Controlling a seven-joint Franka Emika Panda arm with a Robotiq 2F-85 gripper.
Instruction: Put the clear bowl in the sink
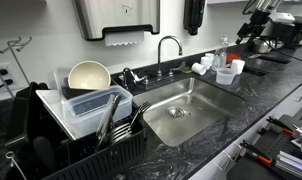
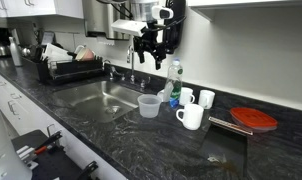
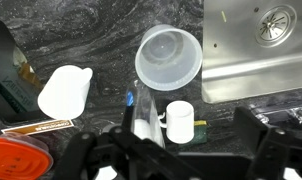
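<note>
Black counter (image 2: pixel 121 138): clear bowl (image 3: pixel 169 56) upright, empty, just beside sink (image 2: pixel 96 98) rim; white mugs (image 2: pixel 191 116) near it; gripper (image 2: pixel 149 52) hangs above clear bowl, apart from it, jaws wide open, holding nothing; rack (image 1: pixel 51 140) beyond sink holds cream bowl (image 1: pixel 88 76) and tub (image 1: pixel 96 105)

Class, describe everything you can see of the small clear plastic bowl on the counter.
The small round translucent plastic bowl has straight, slightly tapered sides and a flat base. It stands upright, open side up, apparently empty, on the black speckled counter right beside the stainless-steel sink. Nothing grips it; the pincer hangs open above.
</note>
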